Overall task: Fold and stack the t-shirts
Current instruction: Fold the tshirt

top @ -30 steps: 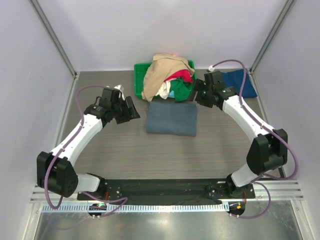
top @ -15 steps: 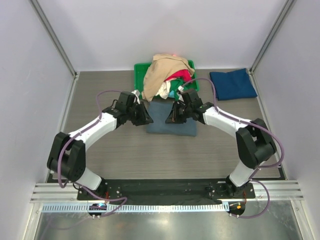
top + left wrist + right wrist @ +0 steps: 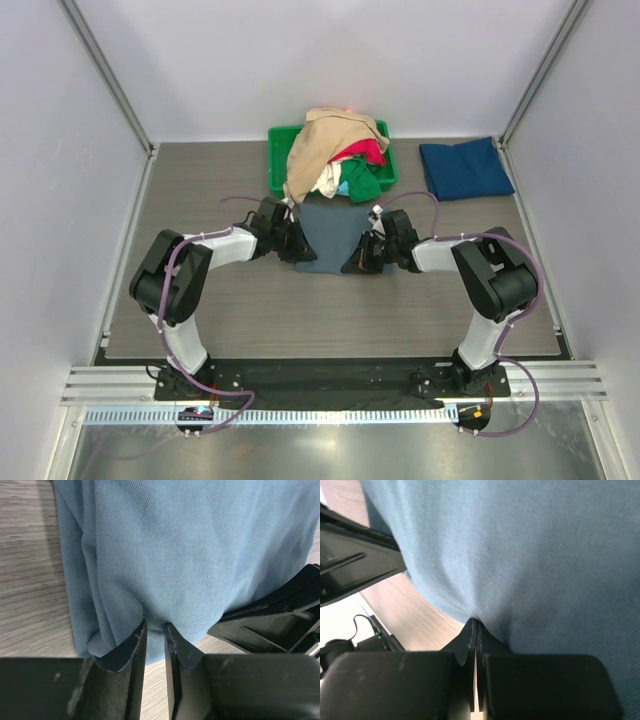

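pinching is resolved only at the wrists: left gripper [image 3: 155, 632] nearly closed on a fold of the grey-blue t-shirt [image 3: 328, 235], right gripper [image 3: 475, 630] clamped on its edge. overhead: shirt is seen on table [image 3: 220, 300] by green bin [image 3: 277, 165].

Soft, even white light from overhead fills the scene, leaving the pale walls [image 3: 330, 60] bright and casting only faint shadows on the wood-grain table [image 3: 230, 300]. Up close, the weave of the slate blue t-shirt [image 3: 190, 555] just beyond the fingers [image 3: 131, 647] of the left gripper [image 3: 155, 626] is crisp, with shade under its fold to their left, while the fingers look dark and blurred. Left of the right gripper [image 3: 475, 625], a small patch is blown out white.
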Motion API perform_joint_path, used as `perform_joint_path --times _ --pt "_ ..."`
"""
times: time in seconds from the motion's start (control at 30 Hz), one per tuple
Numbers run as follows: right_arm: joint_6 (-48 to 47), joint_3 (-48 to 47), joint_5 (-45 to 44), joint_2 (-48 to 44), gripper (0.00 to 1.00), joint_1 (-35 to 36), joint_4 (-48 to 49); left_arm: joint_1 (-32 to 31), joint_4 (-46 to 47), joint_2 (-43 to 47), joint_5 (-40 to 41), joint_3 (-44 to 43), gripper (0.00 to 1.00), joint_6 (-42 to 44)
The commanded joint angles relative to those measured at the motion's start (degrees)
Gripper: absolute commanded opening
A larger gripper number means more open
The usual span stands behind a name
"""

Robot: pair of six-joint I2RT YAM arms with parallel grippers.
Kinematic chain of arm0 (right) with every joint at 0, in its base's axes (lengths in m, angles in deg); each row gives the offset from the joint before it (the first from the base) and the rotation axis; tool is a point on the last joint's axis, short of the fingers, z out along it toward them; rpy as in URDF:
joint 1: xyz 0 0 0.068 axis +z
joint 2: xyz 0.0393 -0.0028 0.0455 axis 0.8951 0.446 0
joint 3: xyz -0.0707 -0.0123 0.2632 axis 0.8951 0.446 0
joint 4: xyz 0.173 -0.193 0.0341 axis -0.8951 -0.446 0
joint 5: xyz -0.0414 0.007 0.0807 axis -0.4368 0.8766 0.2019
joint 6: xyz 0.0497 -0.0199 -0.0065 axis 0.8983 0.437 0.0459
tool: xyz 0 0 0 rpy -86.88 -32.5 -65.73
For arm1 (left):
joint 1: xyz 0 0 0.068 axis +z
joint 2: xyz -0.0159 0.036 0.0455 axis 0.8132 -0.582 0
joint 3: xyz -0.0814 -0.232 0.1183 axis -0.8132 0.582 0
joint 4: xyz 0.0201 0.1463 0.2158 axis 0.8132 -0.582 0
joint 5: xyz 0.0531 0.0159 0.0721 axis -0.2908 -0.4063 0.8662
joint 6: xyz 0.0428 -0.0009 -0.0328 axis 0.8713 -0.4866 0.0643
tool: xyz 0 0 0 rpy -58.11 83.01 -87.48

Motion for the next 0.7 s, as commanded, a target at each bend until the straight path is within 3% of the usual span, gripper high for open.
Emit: perform_joint_path --times 0.0,0.2,0.33,0.37,0.4,0.5,0.6,0.67 --pt "-0.8 4.8 -2.2 2.7 0.01 -0.8 3.3 0.0 -0.8 -3.0 3.4 3.5 0.22 0.9" --pt "-3.6 3.1 -3.5 -1.8 0.01 -0.6 -1.8 0.0 -6.2 1.1 5.8 4.0 0.24 4.1" --pt "-6.1 0.1 -5.0 -7.5 0.05 -0.6 -9.7 0.0 -18.1 8.0 10.4 0.1 0.33 8.0" --pt "-7.4 -0.8 -5.2 -10.2 0.12 -0.6 -13.2 0.0 -20.3 9.5 12.0 -1.3 0.36 9.6" --pt "-8.0 -2.8 -5.6 -12.2 0.38 -0.6 -15.0 0.0 -22.3 11.5 13.0 -3.5 0.44 10.2" --pt "-10.2 -7.6 -7.8 -18.5 0.75 -0.6 -21.2 0.0 -29.4 18.5 16.0 -6.9 0.57 12.7" --pt "-11.3 -11.5 -11.1 -21.0 0.9 -1.0 -25.0 0.0 -35.0 24.5 17.6 -9.8 0.63 14.8" --pt "-11.8 -13.1 -12.0 -20.3 0.93 -2.8 -28.0 0.0 -39.1 27.2 20.3 -10.5 0.64 15.7"
